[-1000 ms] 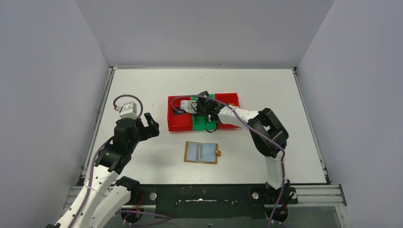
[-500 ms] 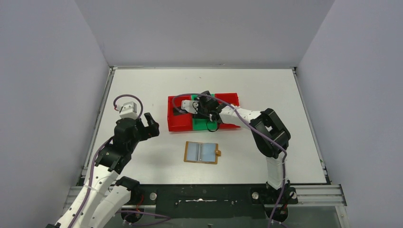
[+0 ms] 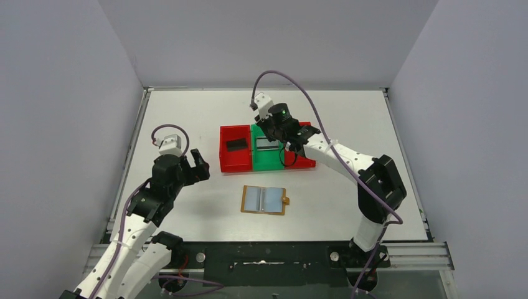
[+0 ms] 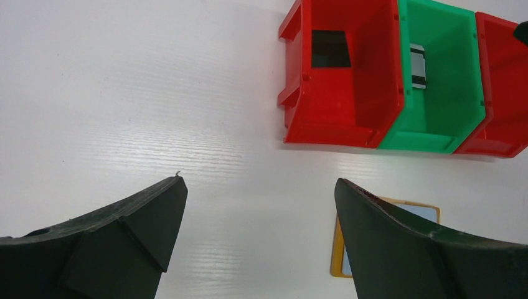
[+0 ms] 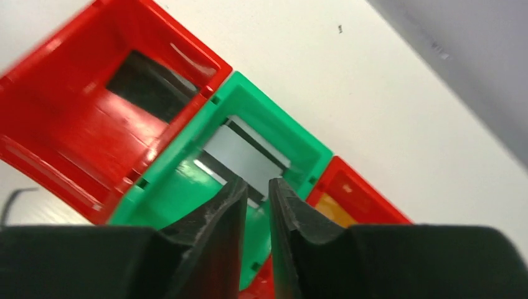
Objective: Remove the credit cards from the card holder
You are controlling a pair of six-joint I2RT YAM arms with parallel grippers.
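Card holder (image 3: 264, 200) lies open and flat, just near-side of green bin (image 3: 266, 161). Right gripper (image 5: 256, 187) over that bin, jaws a sliver apart, empty. Left gripper (image 4: 258, 187) wide open, well left of it.

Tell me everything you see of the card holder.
The card holder lies open and flat on the table, just on the near side of the bins. It has an orange-tan border, two pale blue-grey panels either side of a centre fold, and a small tab on its right edge. Nothing touches it; no card shows on it.
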